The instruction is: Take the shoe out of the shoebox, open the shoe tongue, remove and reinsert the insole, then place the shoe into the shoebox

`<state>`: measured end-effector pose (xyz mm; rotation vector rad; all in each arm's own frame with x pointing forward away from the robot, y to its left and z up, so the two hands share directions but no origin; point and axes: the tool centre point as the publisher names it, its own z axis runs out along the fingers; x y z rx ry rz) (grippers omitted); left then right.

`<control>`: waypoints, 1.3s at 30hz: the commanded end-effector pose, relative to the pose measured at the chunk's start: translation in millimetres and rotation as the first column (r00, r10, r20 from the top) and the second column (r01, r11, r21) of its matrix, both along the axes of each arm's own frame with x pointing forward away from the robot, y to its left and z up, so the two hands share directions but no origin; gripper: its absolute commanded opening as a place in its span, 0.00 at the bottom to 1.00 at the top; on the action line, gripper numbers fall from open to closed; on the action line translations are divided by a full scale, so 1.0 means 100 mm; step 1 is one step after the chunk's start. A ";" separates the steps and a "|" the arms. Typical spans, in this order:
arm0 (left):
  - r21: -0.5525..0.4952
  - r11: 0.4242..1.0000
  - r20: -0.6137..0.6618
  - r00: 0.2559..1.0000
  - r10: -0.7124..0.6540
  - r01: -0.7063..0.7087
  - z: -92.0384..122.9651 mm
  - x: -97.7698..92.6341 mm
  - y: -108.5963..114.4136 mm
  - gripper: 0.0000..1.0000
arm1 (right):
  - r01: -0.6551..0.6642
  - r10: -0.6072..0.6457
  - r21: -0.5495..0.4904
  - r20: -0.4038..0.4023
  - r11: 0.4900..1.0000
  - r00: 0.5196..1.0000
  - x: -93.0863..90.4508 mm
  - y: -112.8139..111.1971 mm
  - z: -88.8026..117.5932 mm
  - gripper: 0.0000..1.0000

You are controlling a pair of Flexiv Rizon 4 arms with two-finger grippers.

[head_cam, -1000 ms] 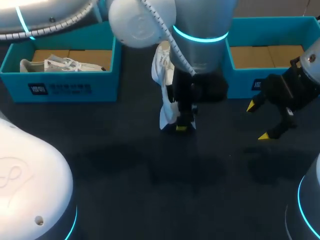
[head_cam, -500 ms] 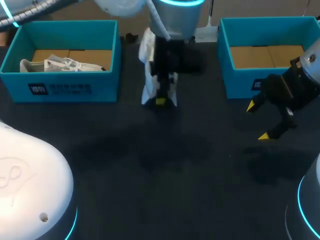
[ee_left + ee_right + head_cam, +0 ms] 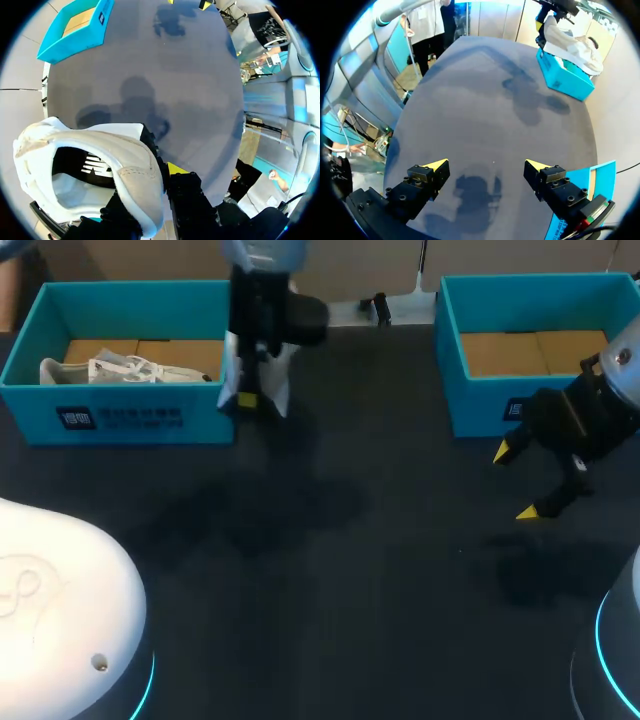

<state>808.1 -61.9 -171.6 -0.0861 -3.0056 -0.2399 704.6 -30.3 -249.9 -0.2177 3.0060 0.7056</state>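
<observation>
Shoe (image 3: 277, 380) hangs pinched by its collar wall in the left gripper (image 3: 248, 400), just beside the left shoebox (image 3: 140, 420) (another shoe (image 3: 120, 370) lies inside). It looks light and soft, so the stiffer heel should grip better. Right gripper (image 3: 516, 482) hovers spread, empty

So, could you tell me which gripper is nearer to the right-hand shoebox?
Right. The right gripper hangs open just in front of that shoebox; the left gripper, shut on a shoe, is across the table beside the other shoebox.
</observation>
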 end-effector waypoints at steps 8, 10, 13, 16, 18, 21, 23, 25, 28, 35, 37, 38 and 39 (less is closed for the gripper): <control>-0.083 0.995 -0.036 0.998 0.048 -0.051 0.05 0.47 0.99 0.00 | 0.002 -0.002 -0.003 0.001 1.000 1.000 -0.01 0.01 -0.01 1.00; -0.071 0.997 -0.041 0.999 0.032 -0.035 0.02 0.56 1.12 0.00 | 0.002 -0.002 -0.003 0.001 1.000 1.000 -0.01 0.01 -0.01 1.00; -0.066 0.998 -0.058 0.998 0.006 -0.010 0.00 0.66 1.31 0.00 | 0.002 -0.002 -0.003 0.001 1.000 1.000 -0.01 0.01 -0.01 1.00; -0.060 0.998 -0.068 0.998 0.001 -0.005 0.00 0.76 1.49 0.00 | 0.002 -0.002 -0.003 0.001 1.000 1.000 -0.01 0.01 -0.01 1.00; -0.045 0.999 -0.061 0.998 0.024 -0.027 -0.02 0.85 1.62 0.00 | 0.002 -0.002 -0.003 0.001 1.000 1.000 -0.01 0.01 -0.01 1.00; -0.058 0.997 -0.089 0.995 0.044 -0.050 -0.03 0.97 1.83 0.00 | 0.002 -0.002 -0.003 0.001 1.000 1.000 -0.01 0.01 -0.01 1.00; -0.053 0.997 -0.085 0.995 0.059 -0.063 -0.05 1.05 1.97 0.00 | 0.002 -0.002 -0.003 0.001 1.000 1.000 -0.01 0.01 -0.01 1.00; -0.058 0.996 -0.090 0.994 0.060 -0.066 -0.06 1.12 2.09 0.00 | 0.002 -0.002 -0.003 0.001 1.000 1.000 -0.01 0.01 -0.01 1.00; -0.046 0.995 -0.084 0.993 0.080 -0.084 -0.09 1.21 2.27 0.00 | 0.002 -0.002 -0.003 0.001 1.000 1.000 -0.01 0.01 -0.01 1.00; -0.053 0.995 -0.081 0.993 0.083 -0.087 -0.10 1.47 2.69 0.00 | 0.002 -0.002 -0.003 0.001 1.000 1.000 -0.01 0.01 -0.01 1.00; -0.055 0.992 -0.091 0.990 0.112 -0.117 -0.10 1.55 2.78 0.00 | 0.002 -0.002 -0.003 0.001 1.000 1.000 -0.01 0.01 -0.01 1.00; -0.047 0.991 -0.088 0.988 0.123 -0.128 -0.11 1.57 2.80 0.00 | 0.002 -0.002 -0.003 0.001 1.000 1.000 -0.01 0.01 -0.01 1.00; -0.040 0.989 -0.082 0.987 0.138 -0.142 -0.11 1.61 2.83 0.00 | 0.002 -0.002 -0.003 0.001 1.000 1.000 -0.01 0.01 -0.01 1.00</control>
